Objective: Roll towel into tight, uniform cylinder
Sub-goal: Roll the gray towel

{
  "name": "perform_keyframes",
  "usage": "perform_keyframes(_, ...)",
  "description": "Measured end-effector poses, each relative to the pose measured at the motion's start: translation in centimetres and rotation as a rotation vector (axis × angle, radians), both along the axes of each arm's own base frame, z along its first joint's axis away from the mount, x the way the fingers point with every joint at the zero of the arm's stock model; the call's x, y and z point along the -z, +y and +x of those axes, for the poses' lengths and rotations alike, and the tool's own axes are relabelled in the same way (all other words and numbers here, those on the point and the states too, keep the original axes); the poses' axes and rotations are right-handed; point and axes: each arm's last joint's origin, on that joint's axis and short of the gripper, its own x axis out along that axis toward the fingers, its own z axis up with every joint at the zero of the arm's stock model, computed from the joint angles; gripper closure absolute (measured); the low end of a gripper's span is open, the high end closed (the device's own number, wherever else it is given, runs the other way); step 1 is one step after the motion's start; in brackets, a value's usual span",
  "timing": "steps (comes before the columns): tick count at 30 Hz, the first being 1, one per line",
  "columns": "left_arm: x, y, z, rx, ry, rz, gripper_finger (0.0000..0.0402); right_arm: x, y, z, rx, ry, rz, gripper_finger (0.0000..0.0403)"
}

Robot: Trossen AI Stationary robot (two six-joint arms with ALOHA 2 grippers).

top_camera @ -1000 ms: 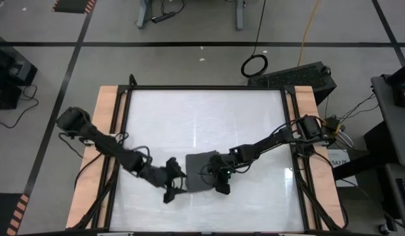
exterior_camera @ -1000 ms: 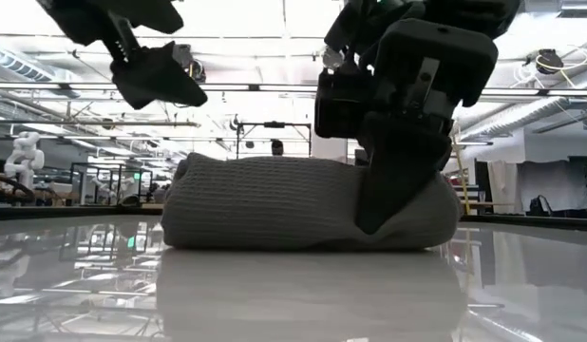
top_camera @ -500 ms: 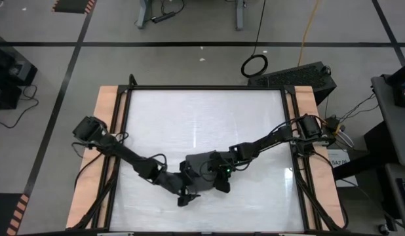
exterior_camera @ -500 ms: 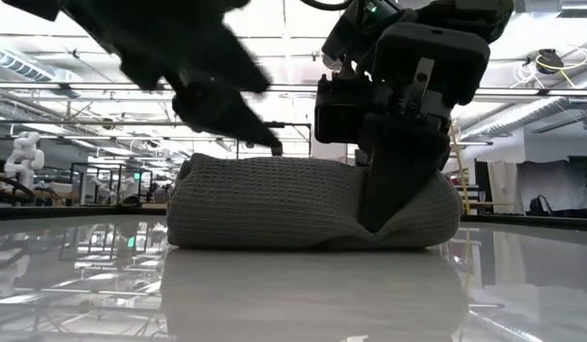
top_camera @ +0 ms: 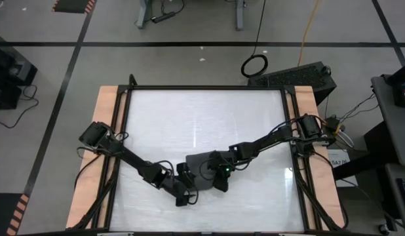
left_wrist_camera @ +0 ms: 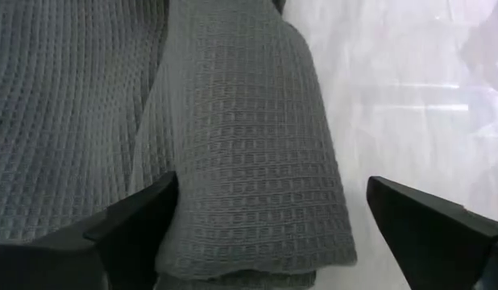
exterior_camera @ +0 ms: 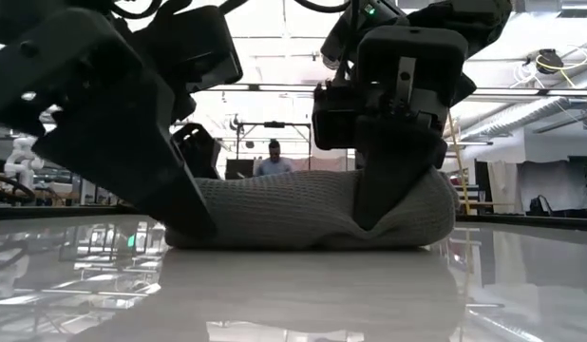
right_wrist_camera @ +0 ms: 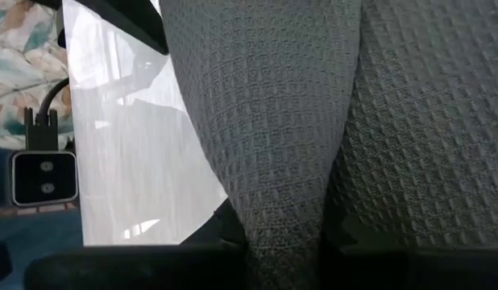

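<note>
Left gripper down at near end of towel, fingers spread wide astride the rolled fold. Right gripper clamped on towel's right end, pinching cloth. Towel bunched low on table, near front centre. Person far behind.

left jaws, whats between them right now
The towel: in the left wrist view its rolled end fills the gap between the left gripper's open jaws. The right gripper pinches the other end.

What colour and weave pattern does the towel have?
Dark grey towel, waffle-grid weave; clearest in the left wrist view.
</note>
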Motion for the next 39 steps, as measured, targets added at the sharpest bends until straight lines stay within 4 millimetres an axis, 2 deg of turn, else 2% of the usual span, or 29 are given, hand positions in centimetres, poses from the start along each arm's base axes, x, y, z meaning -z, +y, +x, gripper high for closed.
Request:
perform_keyframes(3,0.1,0.0,0.0,-0.003,0.004,0.009,0.0029,-0.1,0.0,0.1,0.023,0.003,0.015,0.0351)
perform_keyframes(13,0.2,0.2,-0.2,-0.015,0.025,0.022,0.0160,-0.2,0.0,0.2,0.070,0.012,0.049,0.0350)
perform_keyframes(17,-0.2,0.1,-0.3,0.010,0.031,-0.007,0.0207,-0.8,0.3,0.1,0.058,-0.009,0.043,0.0335)
perform_keyframes(22,-0.6,0.1,-0.5,0.030,0.045,-0.022,0.0267,-2.6,0.7,-0.4,-0.010,-0.069,0.010,0.0272)
perform_keyframes(26,-1.0,0.1,-0.8,0.095,0.060,-0.040,0.0296,-4.6,1.4,-1.7,-0.083,-0.093,-0.046,0.0205)
perform_keyframes(30,-1.5,0.2,-0.8,0.144,0.071,-0.080,0.0304,-7.2,2.9,-3.3,-0.137,-0.189,-0.198,0.0142)
perform_keyframes(34,-1.5,0.4,-0.6,0.165,0.075,-0.095,0.0305,-9.4,5.7,-4.6,-0.161,-0.361,-0.349,0.0100)
perform_keyframes(39,-1.8,1.3,-0.3,0.240,0.073,-0.057,0.0305,-9.0,8.3,-5.5,-0.098,-0.386,-0.406,0.0078)
